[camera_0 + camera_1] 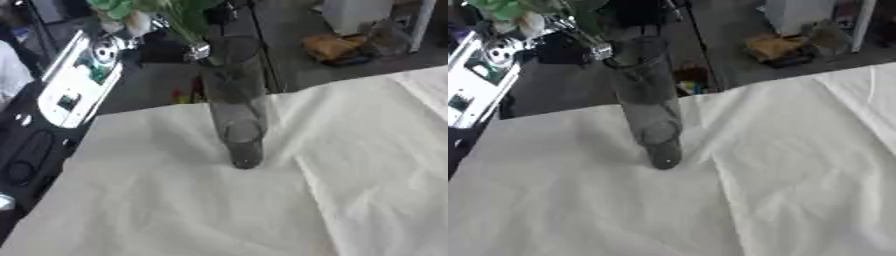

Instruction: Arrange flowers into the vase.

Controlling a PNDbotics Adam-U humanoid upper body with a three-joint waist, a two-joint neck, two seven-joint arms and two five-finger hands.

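A tall clear glass vase [236,110] stands upright on the white cloth [201,210] near the table's far edge. Above its mouth, at the top left of the view, hangs a bunch of flowers [131,12] with green leaves and a pale blossom. Its green stems slant down toward the vase's rim. A black and silver shape [166,44] beside the stems looks like my left hand. It is mostly cut off and blurred, and its grip does not show. My right hand is nowhere in view.
A white part of my left arm with a small circuit board shows past the table's left edge, with a black cable loop [26,155] below it. On the floor beyond sit an orange-brown bundle [337,47] and a white box [354,15]. The cloth is wrinkled.
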